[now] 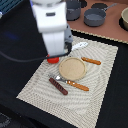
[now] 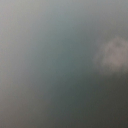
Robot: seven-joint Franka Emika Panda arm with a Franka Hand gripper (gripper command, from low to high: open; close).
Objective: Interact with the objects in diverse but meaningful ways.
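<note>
- Exterior view: the white arm (image 1: 52,25) hangs well above the woven placemat (image 1: 35,82), near the mat's far edge — its body hides the gripper, so I cannot tell whether the jaws are spread or closed, or whether they hold anything.
- A red tomato (image 1: 53,60) peeks out just under the arm, on the mat, just beside the tan round plate (image 1: 72,68) at the mat's middle.
- A white elongated piece (image 1: 80,45) lies near the mat's far edge, partly behind the arm.
- A dark brown sausage (image 1: 58,85) lies towards the mat's near edge, just beside an orange-handled fork (image 1: 71,83).
- Another orange-handled utensil (image 1: 91,61) lies just beyond the plate, towards the mat's edge at the exterior view's right.
- Grey pots (image 1: 94,17) stand on the brown counter (image 1: 107,31) beyond the mat.
- Wrist view: only a grey-green blur with one pale patch — nothing can be made out.
</note>
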